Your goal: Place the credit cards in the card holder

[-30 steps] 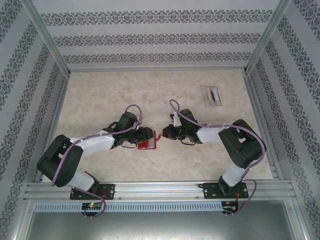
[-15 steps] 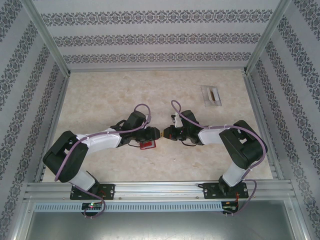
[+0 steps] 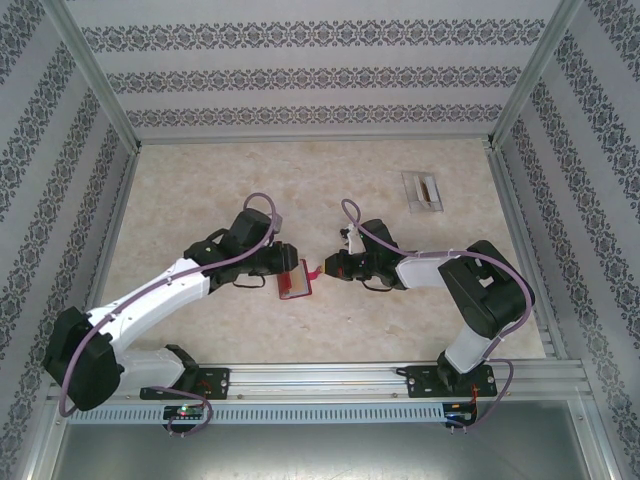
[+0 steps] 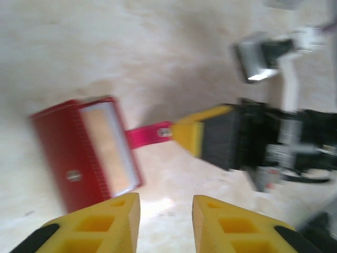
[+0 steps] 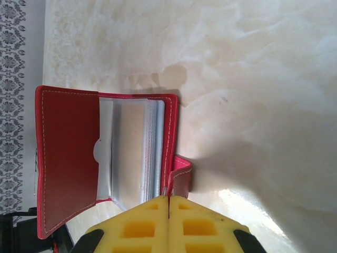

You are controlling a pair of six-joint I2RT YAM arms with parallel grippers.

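In the right wrist view the right gripper [image 5: 168, 219] has its 2 yellow fingers pressed together, clamped on the pink snap tab [image 5: 182, 180] of the red card holder [image 5: 68, 158]. The holder lies open and flat on the table [image 3: 200, 190], its flap thrown to one side and its clear pockets [image 5: 152, 153] face up; a pale tan card [image 5: 129, 153] appears to sit in one of them.

In the left wrist view the left gripper [image 4: 160, 216] hangs with its fingers apart and nothing between them. The holder lies just ahead of it and off to one side, apart from both fingers. The pocket panel's long axis runs crosswise to the tab, which stretches away toward the right gripper.

From above, the holder sits between the 2 grippers. The left one is nearer its body, so I judge that arm to be the free one for working at the pockets while the right pins the tab.

Well beyond, at the far right, a translucent tray [image 3: 407, 192] rests; its contents are too small to tell
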